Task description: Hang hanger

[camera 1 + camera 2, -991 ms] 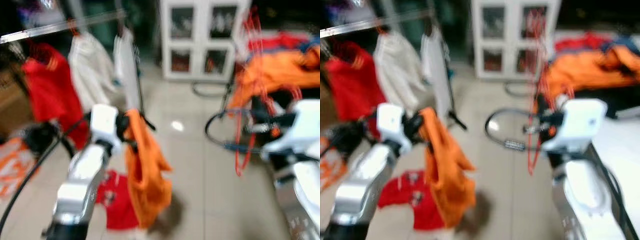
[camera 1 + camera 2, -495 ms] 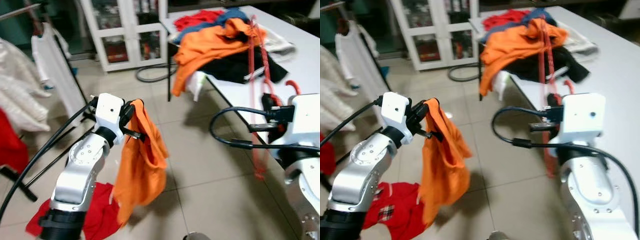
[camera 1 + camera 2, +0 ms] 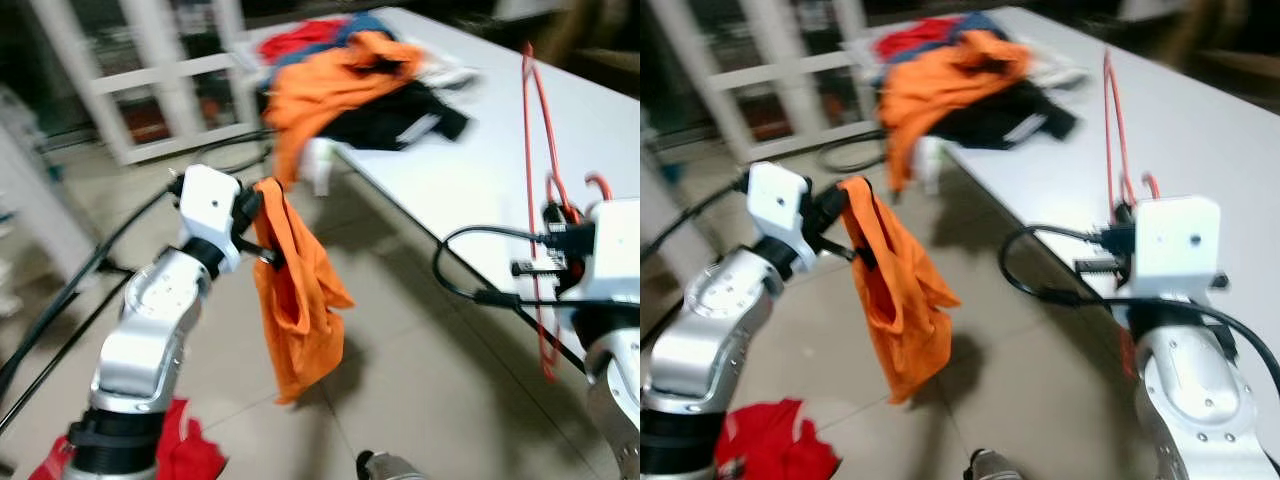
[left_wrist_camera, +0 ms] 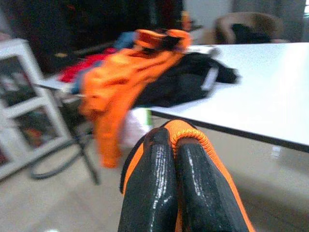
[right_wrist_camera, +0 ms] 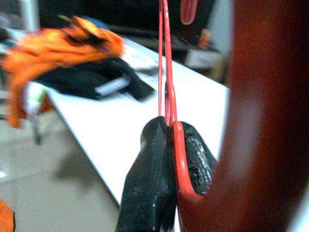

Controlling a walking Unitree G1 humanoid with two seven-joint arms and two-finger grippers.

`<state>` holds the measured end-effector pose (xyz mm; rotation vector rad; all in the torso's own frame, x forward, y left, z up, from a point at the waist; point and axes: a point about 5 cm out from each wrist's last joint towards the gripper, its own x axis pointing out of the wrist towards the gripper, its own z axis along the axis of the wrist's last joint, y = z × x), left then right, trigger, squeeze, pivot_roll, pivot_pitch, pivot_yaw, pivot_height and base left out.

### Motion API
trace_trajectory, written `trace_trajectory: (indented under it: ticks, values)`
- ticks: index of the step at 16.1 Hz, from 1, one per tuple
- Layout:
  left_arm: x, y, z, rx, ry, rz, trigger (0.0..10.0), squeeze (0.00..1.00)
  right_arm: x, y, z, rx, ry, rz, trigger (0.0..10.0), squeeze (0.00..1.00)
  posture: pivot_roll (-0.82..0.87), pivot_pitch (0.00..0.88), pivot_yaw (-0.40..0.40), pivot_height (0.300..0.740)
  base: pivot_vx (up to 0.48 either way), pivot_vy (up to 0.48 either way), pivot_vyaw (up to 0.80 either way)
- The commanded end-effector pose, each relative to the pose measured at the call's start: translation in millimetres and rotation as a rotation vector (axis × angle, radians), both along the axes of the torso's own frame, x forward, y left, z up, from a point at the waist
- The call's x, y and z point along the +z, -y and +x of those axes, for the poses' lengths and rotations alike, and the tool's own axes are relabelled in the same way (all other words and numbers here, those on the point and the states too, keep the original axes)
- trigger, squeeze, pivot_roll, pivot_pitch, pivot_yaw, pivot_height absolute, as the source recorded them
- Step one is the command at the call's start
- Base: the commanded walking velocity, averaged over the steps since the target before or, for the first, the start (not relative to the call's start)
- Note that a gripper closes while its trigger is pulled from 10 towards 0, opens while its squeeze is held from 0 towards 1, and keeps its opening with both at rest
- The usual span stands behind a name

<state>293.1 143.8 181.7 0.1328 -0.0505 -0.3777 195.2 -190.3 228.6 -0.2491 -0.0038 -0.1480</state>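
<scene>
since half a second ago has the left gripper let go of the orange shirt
No. The left gripper stays shut on the orange shirt, which hangs from it as before. The whole view has swung toward the white table, so the camera turned.

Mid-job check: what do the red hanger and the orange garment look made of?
Red hanger: thin and glossy, probably plastic-coated wire or moulded plastic; it is clamped in the right end effector. Orange garment: soft matte fabric, draping in limp folds from the left end effector.
</scene>
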Motion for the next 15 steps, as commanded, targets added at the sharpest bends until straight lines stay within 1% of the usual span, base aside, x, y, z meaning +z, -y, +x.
trace_trajectory:
  ticks: [1, 2, 4, 5, 6, 8, 9, 11, 15]
  values:
    - [9.0, -0.6, -2.0, 0.001, 0.037, -0.005, 10.0, 0.00, 2.1, 0.9, -2.2, -0.011, 0.007, -0.003, 10.0, 0.00, -0.29, 0.026, 0.081, 0.740, 0.000, 0.000, -0.80]
    - [5.7, 0.3, -2.9, 0.014, 0.023, -0.043, 10.0, 0.00, -1.2, -3.2, -4.6, 0.003, -0.003, 0.015, 10.0, 0.00, -0.29, 0.030, 0.084, 0.740, 0.000, 0.000, -0.80]
    - [-3.2, 0.1, -5.0, 0.006, 0.003, -0.029, 10.0, 0.00, -4.5, -7.8, -6.1, 0.018, -0.011, 0.029, 10.0, 0.00, -0.29, 0.032, 0.086, 0.740, 0.000, 0.000, -0.80]
    - [-9.2, 1.9, -6.8, -0.018, -0.015, -0.013, 10.0, 0.00, -7.9, -9.3, -8.0, 0.013, -0.025, 0.046, 10.0, 0.00, -0.30, 0.035, 0.091, 0.740, 0.000, 0.000, -0.80]
    - [-11.5, 3.4, -6.9, -0.028, -0.020, -0.014, 10.0, 0.00, -13.5, -9.2, -11.3, -0.009, -0.046, 0.079, 10.0, 0.00, -0.30, 0.041, 0.098, 0.740, 0.000, 0.000, -0.80]
    - [-13.7, 6.4, -3.5, -0.047, -0.032, -0.001, 10.0, 0.00, -22.6, -7.8, -16.9, -0.039, -0.081, 0.119, 10.0, 0.00, -0.30, 0.045, 0.108, 0.740, 0.000, 0.379, -0.80]
    - [-14.5, 7.3, -2.8, -0.052, -0.036, -0.001, 10.0, 0.00, -24.5, -7.3, -18.3, -0.046, -0.088, 0.122, 10.0, 0.00, -0.30, 0.045, 0.110, 0.740, 0.000, 0.401, -0.80]
    - [-18.7, 10.7, -1.4, -0.087, -0.049, 0.028, 10.0, 0.00, -30.8, -5.9, -23.2, -0.075, -0.110, 0.126, 10.0, 0.00, -0.31, 0.048, 0.132, 0.740, 0.000, 0.411, -0.80]
    - [-20.0, 14.6, 4.7, -0.101, -0.047, 0.028, 10.0, 0.00, -33.8, -6.1, -25.8, -0.110, -0.110, 0.149, 10.0, 0.00, -0.32, 0.048, 0.144, 0.740, 0.000, 0.433, -0.80]
